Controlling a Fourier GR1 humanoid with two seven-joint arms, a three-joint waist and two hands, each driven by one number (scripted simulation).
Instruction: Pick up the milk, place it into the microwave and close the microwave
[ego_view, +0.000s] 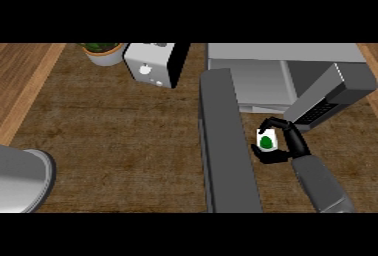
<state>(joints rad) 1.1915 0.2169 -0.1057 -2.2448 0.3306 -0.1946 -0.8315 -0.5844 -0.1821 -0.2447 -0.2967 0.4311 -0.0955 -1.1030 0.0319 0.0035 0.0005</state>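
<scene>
Black right hand curls round the milk, seemingly lifted, before the open microwave near the counter's right edge.

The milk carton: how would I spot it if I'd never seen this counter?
Find the grey microwave at the top right, its door swung open toward you. Just right of that door, the black right hand curls round the milk. It is the only small white carton, marked with a green spot.
</scene>
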